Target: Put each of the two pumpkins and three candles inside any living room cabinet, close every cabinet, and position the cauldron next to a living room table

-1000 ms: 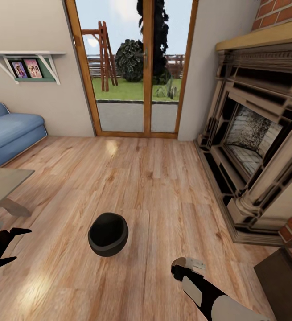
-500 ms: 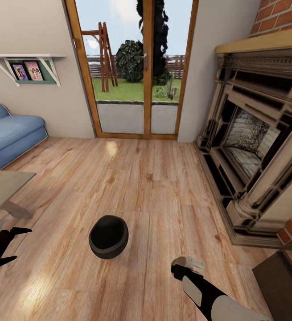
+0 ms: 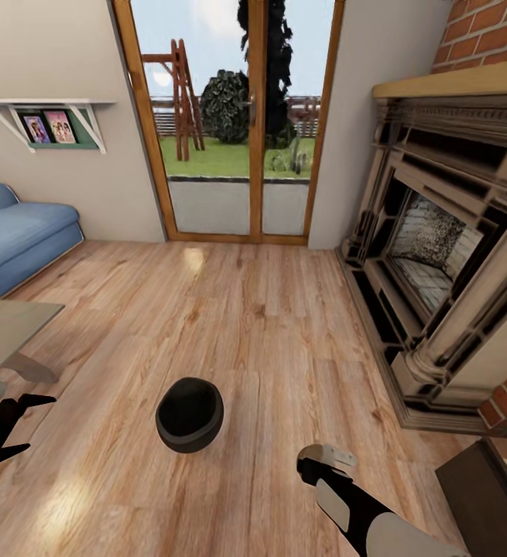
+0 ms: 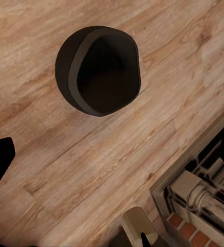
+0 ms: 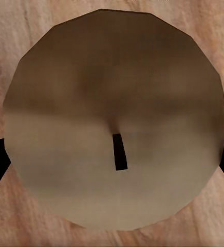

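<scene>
A cream round candle with a dark wick (image 5: pixel 114 123) is clamped between the right gripper's (image 3: pixel 327 458) fingers. The left gripper's (image 3: pixel 9 422) fingers are apart. Between both grippers, the round matte black cauldron (image 3: pixel 190 414) stands on the plank floor (image 3: pixel 268 325), near the low beige-grey table (image 3: pixel 5 333). Storing this candle is judged pending.

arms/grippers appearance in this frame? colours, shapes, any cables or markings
Left gripper: matte black, two tapered pointed fingers; a grey ribbed metallic part shows behind them. Right gripper: black body with off-white, cream-tinted panels at its tip. Right forearm: glossy black shell with rounded light-grey oval panels, cylindrical. No cables, labels or markings visible on either arm.
</scene>
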`<state>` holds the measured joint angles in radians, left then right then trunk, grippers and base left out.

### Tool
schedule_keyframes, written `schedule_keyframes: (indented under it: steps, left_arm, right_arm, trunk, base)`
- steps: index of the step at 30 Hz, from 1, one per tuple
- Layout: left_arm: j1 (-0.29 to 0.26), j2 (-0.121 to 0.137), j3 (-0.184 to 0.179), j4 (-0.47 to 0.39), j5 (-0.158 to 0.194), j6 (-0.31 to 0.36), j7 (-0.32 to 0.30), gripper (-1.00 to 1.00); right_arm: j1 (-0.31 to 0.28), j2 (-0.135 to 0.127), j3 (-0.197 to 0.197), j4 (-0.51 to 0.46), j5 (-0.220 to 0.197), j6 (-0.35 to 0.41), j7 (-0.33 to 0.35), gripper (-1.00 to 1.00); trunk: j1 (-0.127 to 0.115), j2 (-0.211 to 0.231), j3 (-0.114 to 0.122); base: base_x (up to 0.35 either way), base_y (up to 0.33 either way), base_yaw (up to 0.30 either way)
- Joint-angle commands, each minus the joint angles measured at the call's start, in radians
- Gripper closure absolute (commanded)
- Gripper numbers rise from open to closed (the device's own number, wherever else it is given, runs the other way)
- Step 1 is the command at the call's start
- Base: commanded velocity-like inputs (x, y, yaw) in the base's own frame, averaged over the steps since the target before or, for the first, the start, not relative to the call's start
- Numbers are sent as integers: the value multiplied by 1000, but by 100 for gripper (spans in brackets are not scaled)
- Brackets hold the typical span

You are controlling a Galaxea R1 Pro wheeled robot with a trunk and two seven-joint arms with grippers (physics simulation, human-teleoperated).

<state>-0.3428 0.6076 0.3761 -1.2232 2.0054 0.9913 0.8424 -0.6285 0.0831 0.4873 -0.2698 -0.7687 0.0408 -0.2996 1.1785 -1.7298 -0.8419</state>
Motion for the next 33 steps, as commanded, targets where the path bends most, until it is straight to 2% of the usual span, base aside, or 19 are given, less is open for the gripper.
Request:
schedule_keyframes:
  steps: [1,12,28,33]
  left_arm:
    - [-1,0,1,-1,9,3,10,-100]
    - [-1,0,1,1,7,2,11,-100]
    - [-1,-5,-5,-25,7,2,12,-100]
    - [-1,-6,-6,-27,8,3,12,-100]
  right_arm:
    - [0,0,8,-2,-6,4,-7,100]
    - [0,0,7,1,-4,-35,-7,100]
    - [0,1,5,-2,-4,-38,-7,100]
    - [0,1,6,-2,-4,-38,-7,100]
  trunk:
    - [-4,7,2]
    - [-46,84,37]
    - [-108,196,87]
    - [-108,196,87]
  base:
    - [0,0,0]
    - [0,0,0]
    - [0,0,0]
    - [0,0,0]
